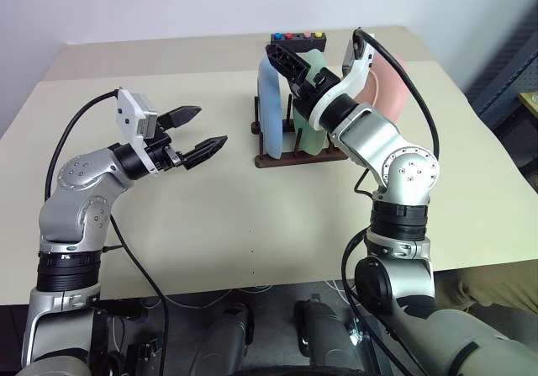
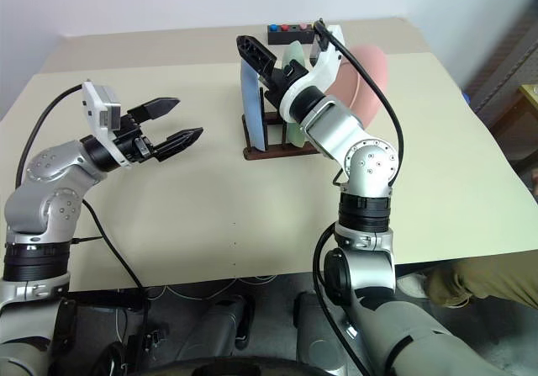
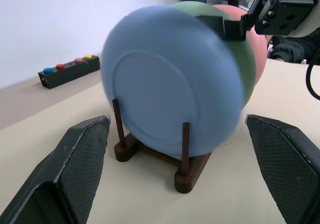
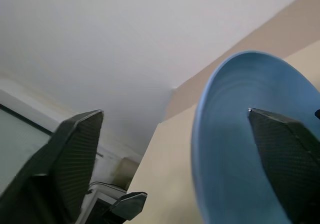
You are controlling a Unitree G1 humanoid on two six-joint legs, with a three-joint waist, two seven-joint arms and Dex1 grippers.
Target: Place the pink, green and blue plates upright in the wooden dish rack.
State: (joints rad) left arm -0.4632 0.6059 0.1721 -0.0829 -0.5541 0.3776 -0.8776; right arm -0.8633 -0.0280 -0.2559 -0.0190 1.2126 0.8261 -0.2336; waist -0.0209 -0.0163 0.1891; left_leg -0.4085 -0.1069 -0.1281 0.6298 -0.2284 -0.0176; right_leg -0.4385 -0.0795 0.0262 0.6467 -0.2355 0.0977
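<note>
The wooden dish rack stands at the table's far middle with three plates upright in it. The blue plate is at its left end, the green plate in the middle and the pink plate on the right. My right gripper is open at the top of the blue plate, with one finger between the blue and green plates. My left gripper hangs open and empty above the table, left of the rack, pointing at the blue plate.
A black box with coloured buttons lies just behind the rack near the table's far edge. A person's trouser leg and shoe show beyond the table's front right corner.
</note>
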